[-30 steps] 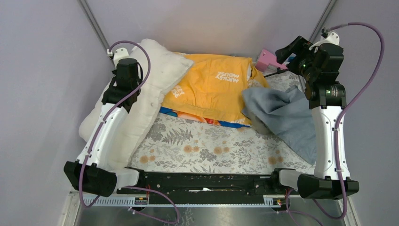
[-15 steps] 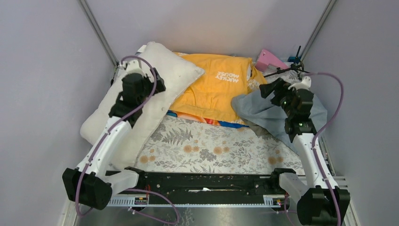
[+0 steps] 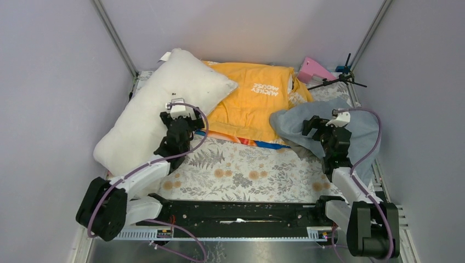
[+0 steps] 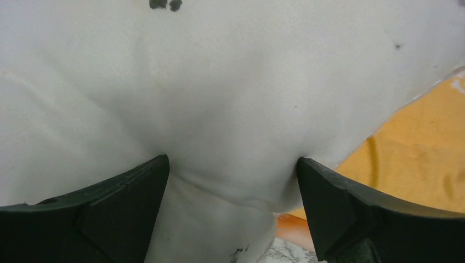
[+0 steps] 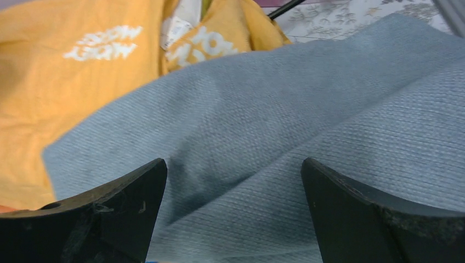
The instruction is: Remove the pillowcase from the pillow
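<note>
Floral tabletop (image 3: pixel 241 170), left claw (image 4: pixel 233 164) released at pillow (image 3: pixel 148 115) edge, right claw (image 5: pixel 233 164) released over pillowcase (image 3: pixel 362 131)

light: bright, even, diffuse, from overhead | shadows: soft, thin, under pillow (image 3: pixel 164 104) and pillowcase (image 3: pixel 288 127) edges | exposure: pillow muted grey, folds clear in left wrist view | focus: top view sharp; pillowcase weave crisp in right wrist view, lettering (image 5: pixel 104 43) softer | fingers (image 5: pixel 98 219): dark, little detail
</note>
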You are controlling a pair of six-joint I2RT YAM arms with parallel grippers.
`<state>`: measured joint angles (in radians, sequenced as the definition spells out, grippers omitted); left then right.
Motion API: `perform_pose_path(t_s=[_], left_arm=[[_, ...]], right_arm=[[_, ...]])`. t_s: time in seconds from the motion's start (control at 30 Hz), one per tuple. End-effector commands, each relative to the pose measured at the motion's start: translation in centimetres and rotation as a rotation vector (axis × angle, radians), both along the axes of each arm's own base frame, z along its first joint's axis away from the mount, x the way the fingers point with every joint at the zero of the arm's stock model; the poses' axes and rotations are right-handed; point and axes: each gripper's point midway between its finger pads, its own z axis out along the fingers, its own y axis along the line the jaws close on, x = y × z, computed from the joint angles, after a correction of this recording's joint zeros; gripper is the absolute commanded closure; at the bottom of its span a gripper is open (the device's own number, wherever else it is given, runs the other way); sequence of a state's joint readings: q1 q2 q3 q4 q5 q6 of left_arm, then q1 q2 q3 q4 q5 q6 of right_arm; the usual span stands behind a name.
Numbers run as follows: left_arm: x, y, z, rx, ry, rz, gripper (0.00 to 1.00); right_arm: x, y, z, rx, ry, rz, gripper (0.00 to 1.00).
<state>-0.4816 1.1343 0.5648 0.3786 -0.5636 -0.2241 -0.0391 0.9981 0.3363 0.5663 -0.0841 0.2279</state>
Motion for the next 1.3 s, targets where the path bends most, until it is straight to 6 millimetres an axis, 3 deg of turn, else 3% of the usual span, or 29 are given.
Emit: perform_pose_path(t_s=[0.0,0.07,0.27,0.47,0.63,1.07,1.23,1.27], left_arm=[[0.5,4.2,-2.2,0.056,-0.068,0.125,0.01],[0.8,5.7,-3.6,0.005,-0.045,0.132,0.01],[0.1,8.3,-4.0,0.087,-0.121,0.106,0.01],[1.3,9.0,-7.3,0.113,-0.032,0.129,0.02],[1.8,9.0,-7.7,0.128,-0.046,0.102,0.04],[2.3,9.9,-8.6,0.067,-0.047,0.076,0.01],[2.0,7.7,-9.2,0.091,-0.056,-0.099,0.06],[1.9,7.8,-8.9,0.095,-0.079,-0.093,0.02]], right_arm=[[0.9,-2.2,1.4,-0.131,-0.136,-0.086,0.0],[0.3,-2.2,-0.2,-0.121,-0.148,-0.094,0.0],[0.3,-3.6,-3.4,-0.183,-0.075,-0.144,0.0],[1.0,-3.6,-5.0,-0.197,-0.091,-0.14,0.0],[3.3,-2.2,-7.9,-0.233,0.033,-0.034,0.01],[3.0,-1.8,-7.4,-0.238,-0.012,-0.029,0.0],[3.2,-2.1,-7.5,-0.229,-0.003,-0.048,0.0],[3.2,-2.1,-7.5,-0.23,-0.003,-0.048,0.0]])
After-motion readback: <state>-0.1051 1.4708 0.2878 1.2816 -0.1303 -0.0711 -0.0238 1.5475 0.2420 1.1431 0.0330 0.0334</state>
